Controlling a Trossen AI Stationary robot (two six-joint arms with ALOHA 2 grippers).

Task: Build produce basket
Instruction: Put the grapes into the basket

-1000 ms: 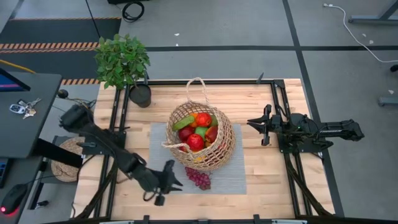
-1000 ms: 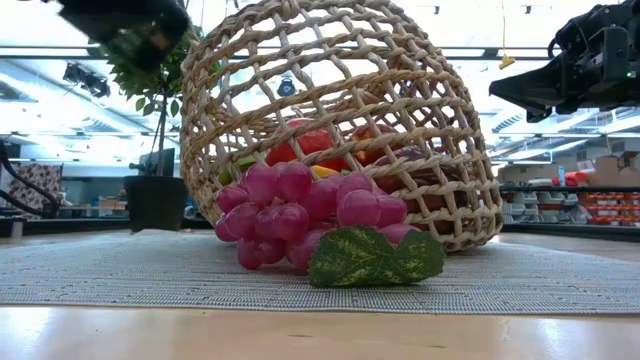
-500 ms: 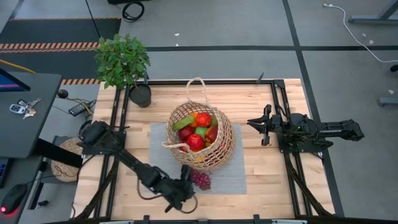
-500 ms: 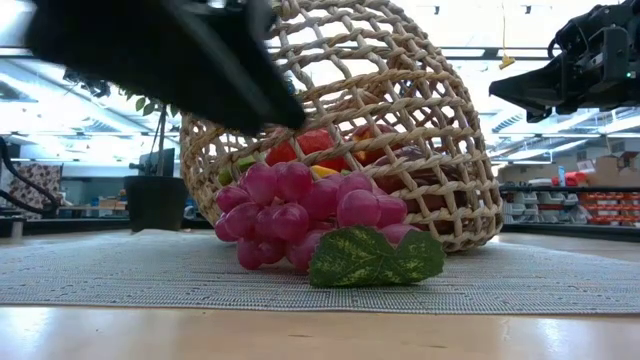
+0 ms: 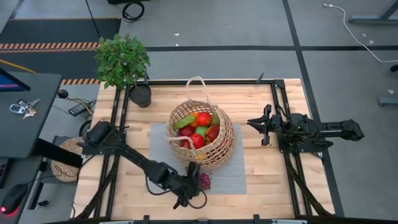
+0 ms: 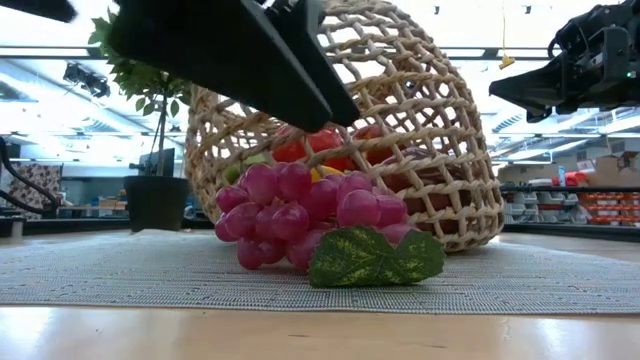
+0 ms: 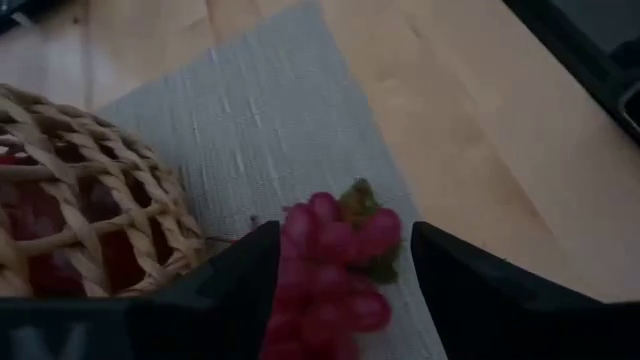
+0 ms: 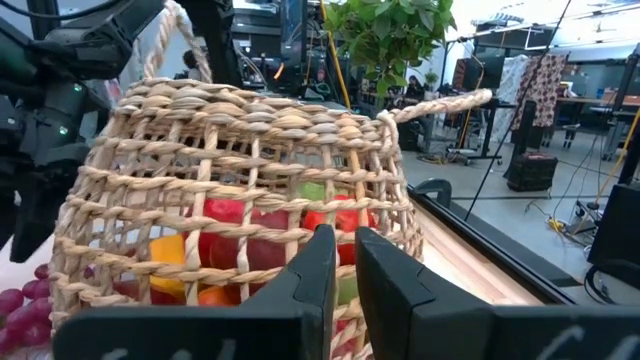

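Observation:
The tan wicker basket [image 5: 221, 149] lies tilted on the grey mat [image 5: 233, 177], resting on its side wall, with red, green and orange produce inside. A bunch of purple grapes [image 5: 204, 182] with a green leaf lies on the mat against the basket's near side. My left gripper [image 5: 194, 174] is open above the grapes [image 7: 335, 265], one finger on either side of them, close to the basket's wall [image 7: 100, 190]. In the low view it hangs above the grapes [image 6: 300, 210]. My right gripper [image 5: 254, 127] is shut and waits right of the basket [image 8: 230, 150]. My left gripper stands clear above the grapes. Whether its finger [image 7: 225, 275] nearest the basket touches the basket's wall, I cannot tell.
A potted green plant [image 5: 122, 62] stands at the table's far left corner. Black frame rails run along the table's left and right sides [image 5: 292, 168]. Bare wood lies right of the mat and near the front edge.
My left gripper has swung toward the table's right edge along the near side and come in over the grapes beside the basket. The basket has shifted a little on the mat. The grapes have stayed in place.

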